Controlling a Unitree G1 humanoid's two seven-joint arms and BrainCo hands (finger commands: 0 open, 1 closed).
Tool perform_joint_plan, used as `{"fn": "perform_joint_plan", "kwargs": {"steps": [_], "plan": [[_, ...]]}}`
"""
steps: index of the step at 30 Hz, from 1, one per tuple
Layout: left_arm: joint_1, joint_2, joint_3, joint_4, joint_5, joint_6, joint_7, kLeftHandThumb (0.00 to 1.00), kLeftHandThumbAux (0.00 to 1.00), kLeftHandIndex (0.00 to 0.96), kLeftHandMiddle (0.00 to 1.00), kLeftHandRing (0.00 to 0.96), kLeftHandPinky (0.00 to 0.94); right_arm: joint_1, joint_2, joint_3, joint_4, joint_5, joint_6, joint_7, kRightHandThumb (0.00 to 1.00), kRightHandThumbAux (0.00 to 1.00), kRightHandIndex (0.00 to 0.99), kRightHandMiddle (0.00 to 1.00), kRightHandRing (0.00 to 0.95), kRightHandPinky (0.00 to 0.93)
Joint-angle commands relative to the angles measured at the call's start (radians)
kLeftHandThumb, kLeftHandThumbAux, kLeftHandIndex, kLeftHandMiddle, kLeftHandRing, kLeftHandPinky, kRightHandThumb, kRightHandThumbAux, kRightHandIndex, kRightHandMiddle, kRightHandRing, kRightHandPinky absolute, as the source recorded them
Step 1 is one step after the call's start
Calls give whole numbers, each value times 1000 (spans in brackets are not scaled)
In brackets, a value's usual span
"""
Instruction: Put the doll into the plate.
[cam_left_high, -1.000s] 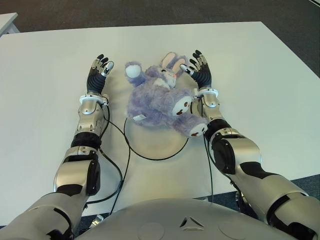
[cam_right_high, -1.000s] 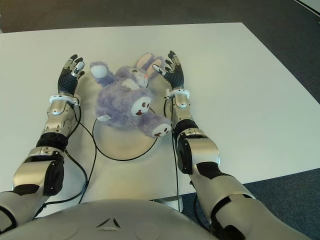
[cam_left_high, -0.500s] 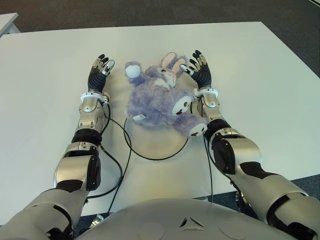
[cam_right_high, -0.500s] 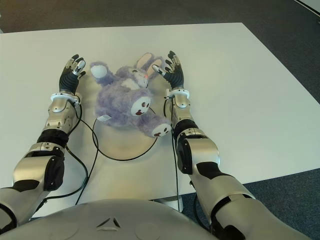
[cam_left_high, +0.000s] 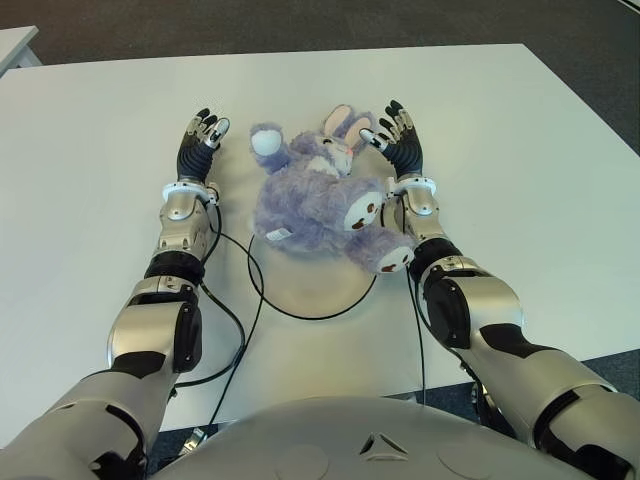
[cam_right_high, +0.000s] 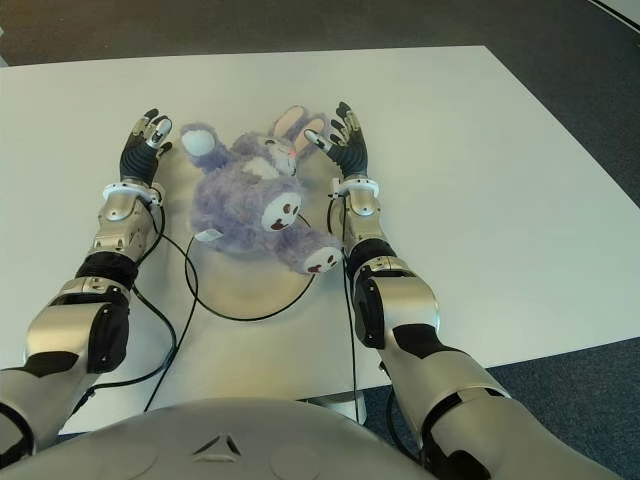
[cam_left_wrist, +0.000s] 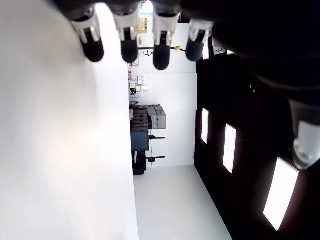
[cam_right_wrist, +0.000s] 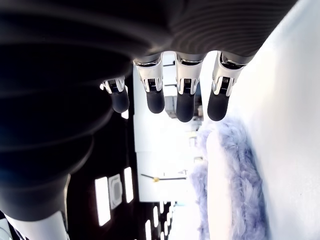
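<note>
Two hands flank a purple plush doll (cam_left_high: 318, 205) on a white table (cam_left_high: 520, 150). The doll, a rabbit with pink-lined ears, lies sprawled with its lower body and one foot over the far part of a plate (cam_left_high: 315, 285), a pale round dish with a dark rim that nearly matches the table; its head, ears and one white-tipped paw reach past the plate's far edge onto the table. The left hand (cam_left_high: 196, 143) shows to the left of the doll, apart from it, fingers (cam_left_wrist: 127, 47) straight and spread, holding nothing; its wrist view shows only fingertips over bare table. The right hand (cam_left_high: 398, 140) is just beside the doll's head on the right, palm turned toward it, fingers (cam_right_wrist: 184, 102) extended and spread, gripping nothing. In the right wrist view one long ear (cam_right_wrist: 227, 195) lies close below the fingertips; whether the thumb touches the fur cannot be told. A black cable (cam_left_high: 232, 325) runs from the left forearm across the table toward the robot's body, passing just beside the plate's left rim.
</note>
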Motion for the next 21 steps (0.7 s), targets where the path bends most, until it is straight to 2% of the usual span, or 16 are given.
{"fn": "perform_joint_plan", "kwargs": {"steps": [1, 21], "plan": [[23, -7, -1, 67, 15, 35, 22, 0, 469, 0, 94, 39, 0, 54, 14, -7, 26, 8, 14, 2, 54, 750, 47, 80, 91, 126], [-5, -13, 9, 123, 12, 52, 58, 0, 473, 0, 93, 36, 0, 53, 13, -9, 25, 10, 13, 2, 50, 743, 47, 75, 86, 116]]}}
